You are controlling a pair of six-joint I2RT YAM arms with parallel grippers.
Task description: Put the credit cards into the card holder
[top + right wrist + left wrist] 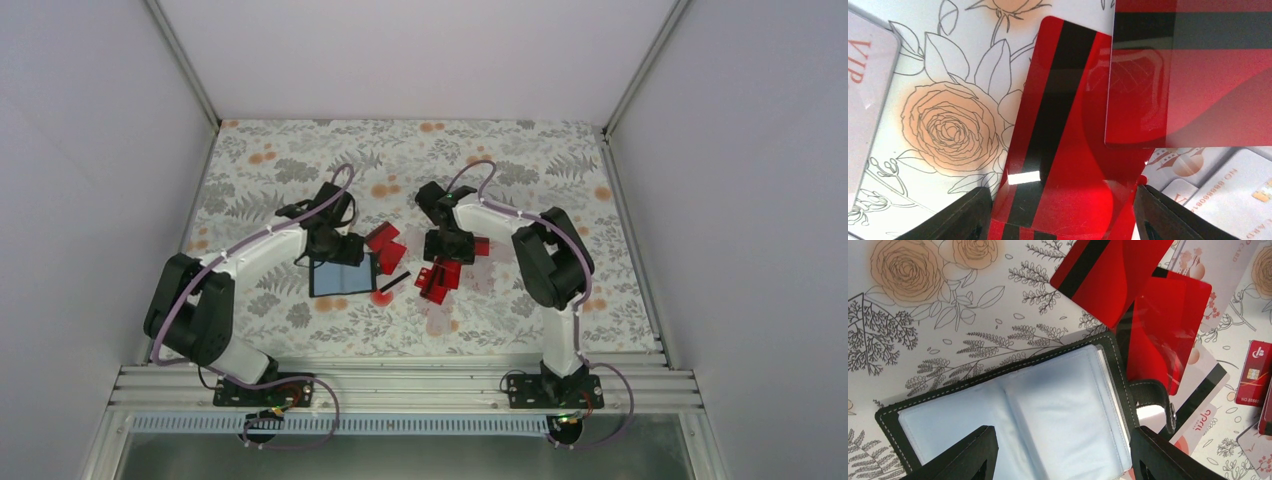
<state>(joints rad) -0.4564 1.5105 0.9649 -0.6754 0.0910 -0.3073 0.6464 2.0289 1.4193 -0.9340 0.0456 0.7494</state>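
The card holder (340, 276) lies open on the floral cloth, black-bordered with a shiny grey-blue inside. My left gripper (338, 250) hovers over it, open and empty; in the left wrist view the jaws (1063, 462) stand wide over its clear sleeves (1048, 410). Red credit cards lie just right of the holder (385, 241), striped (1113, 275) and plain (1163, 330). More lie under my right gripper (447, 250), around (440, 277). In the right wrist view the open right gripper (1063, 222) straddles a black-striped red card (1063, 145), with another red card (1193, 75) beside it.
A red round spot (382, 297) lies by the holder's snap strap (1158, 395). White printed cards lie among the red ones (1198, 390) (1233, 185), one at the left (868, 90). A small red chip card (1255, 372) is at the right. White walls enclose the table.
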